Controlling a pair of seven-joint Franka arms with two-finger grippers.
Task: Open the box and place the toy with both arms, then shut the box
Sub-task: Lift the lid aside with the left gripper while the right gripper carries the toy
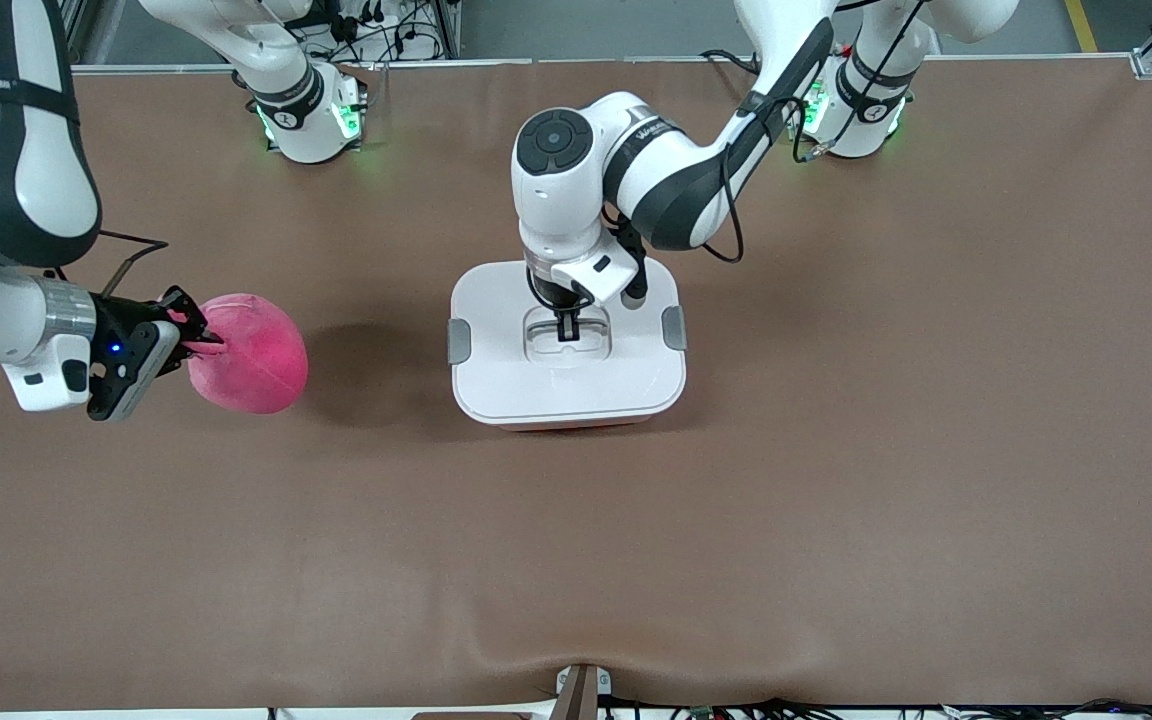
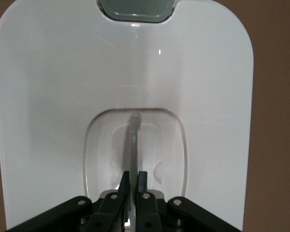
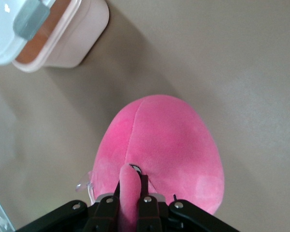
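Note:
The box (image 1: 566,345) stands in the middle of the table with its white lid (image 2: 63,87) and its grey side clips (image 1: 458,341) held above it. My left gripper (image 1: 568,330) is down in the lid's recess, shut on the clear handle (image 2: 133,140). The hot-pink plush toy (image 1: 248,352) is toward the right arm's end of the table. My right gripper (image 1: 198,335) is shut on a fold of the toy (image 3: 159,150); the toy is held up off the table. The box's pink tub (image 3: 63,43) shows in the right wrist view.
The brown table mat (image 1: 836,450) spreads wide around the box. The two green-lit arm bases (image 1: 311,115) stand along the table edge farthest from the front camera. A small mount (image 1: 581,690) sits at the edge nearest that camera.

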